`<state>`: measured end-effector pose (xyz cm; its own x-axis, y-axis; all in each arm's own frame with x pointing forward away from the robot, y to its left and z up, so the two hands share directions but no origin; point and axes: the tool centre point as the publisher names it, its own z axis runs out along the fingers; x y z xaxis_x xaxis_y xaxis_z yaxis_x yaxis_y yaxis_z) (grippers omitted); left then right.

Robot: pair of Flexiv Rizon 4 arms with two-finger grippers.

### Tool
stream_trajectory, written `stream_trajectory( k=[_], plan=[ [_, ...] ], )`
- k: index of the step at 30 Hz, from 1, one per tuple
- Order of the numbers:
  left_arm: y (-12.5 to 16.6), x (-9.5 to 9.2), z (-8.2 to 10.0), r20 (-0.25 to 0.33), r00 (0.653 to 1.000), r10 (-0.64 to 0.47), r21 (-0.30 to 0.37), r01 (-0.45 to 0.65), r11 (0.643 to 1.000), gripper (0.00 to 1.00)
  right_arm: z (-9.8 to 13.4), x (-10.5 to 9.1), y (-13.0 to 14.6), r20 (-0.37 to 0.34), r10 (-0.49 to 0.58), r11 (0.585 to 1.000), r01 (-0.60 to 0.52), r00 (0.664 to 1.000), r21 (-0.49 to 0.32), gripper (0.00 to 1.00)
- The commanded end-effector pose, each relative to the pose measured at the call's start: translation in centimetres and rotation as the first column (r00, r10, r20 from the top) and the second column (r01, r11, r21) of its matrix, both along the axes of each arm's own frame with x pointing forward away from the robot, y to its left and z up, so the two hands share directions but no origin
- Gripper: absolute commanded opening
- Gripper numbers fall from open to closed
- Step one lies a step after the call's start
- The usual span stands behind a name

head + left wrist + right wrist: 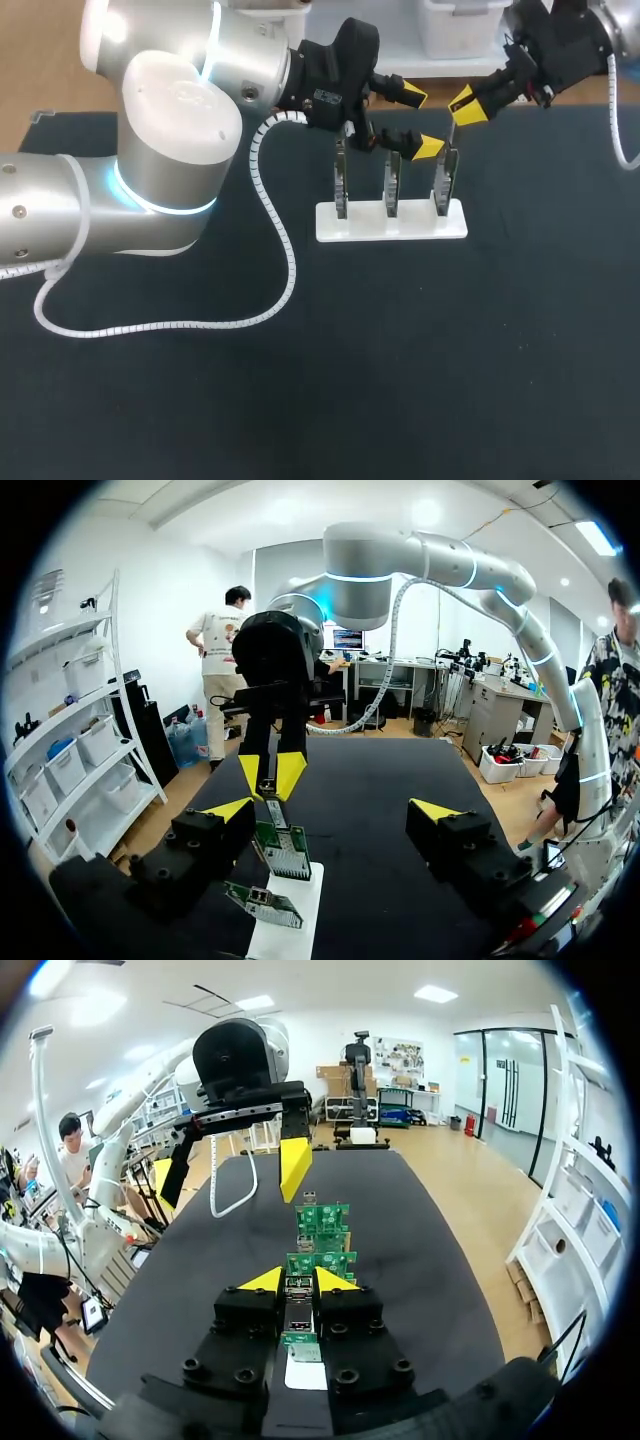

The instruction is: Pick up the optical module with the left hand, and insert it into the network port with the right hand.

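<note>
Fixed head camera looks down from above and behind on the dark bench [450, 350], set far enough back to take in the whole white stand [390, 222] and both arms. Left wrist camera faces along the bench past the left tool [332, 810], close over the stand, with the right tool [273, 775] straight ahead. Right wrist camera looks the opposite way, close behind the right tool and the optical module [297, 1322] pinched in it, the left tool ahead. All three views share the stand and both tools
</note>
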<state>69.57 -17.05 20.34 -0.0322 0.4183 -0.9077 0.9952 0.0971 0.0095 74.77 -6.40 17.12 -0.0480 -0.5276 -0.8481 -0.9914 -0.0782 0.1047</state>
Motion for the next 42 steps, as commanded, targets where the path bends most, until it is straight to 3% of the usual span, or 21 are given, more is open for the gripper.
stream_trajectory(
  k=[1, 42],
  plan=[
    [-0.05, -0.08, 0.06, -0.001, 1.000, 0.004, 0.005, -0.004, 1.000, 1.00, -0.42, -0.31, 0.25, 0.002, 0.003, 1.000, -0.003, 1.000, -0.002, 0.00],
    [-0.05, -0.08, 0.06, -0.001, 1.000, 0.004, 0.005, -0.004, 1.000, 1.00, -0.94, -1.28, 0.37, 0.050, 0.020, 0.999, -0.022, 0.999, 0.028, 0.00]
  ],
)
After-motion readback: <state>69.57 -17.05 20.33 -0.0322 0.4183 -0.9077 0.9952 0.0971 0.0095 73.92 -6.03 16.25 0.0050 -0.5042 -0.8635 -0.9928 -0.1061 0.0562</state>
